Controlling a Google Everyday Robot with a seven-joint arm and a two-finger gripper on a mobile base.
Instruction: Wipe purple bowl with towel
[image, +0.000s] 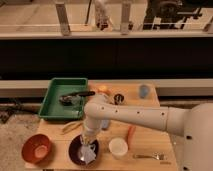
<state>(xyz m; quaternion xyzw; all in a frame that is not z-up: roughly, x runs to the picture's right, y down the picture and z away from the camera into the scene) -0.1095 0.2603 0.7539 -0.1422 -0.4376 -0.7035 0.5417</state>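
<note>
Soft warm light is falling on the worktop (156, 145); the hand (88, 142) is hovering over the purple bowl (75, 149) near the front edge.

My one camera looks down from above at the near pale wooden bench (150, 145), my fingers (88, 143) low by its near edge.
</note>
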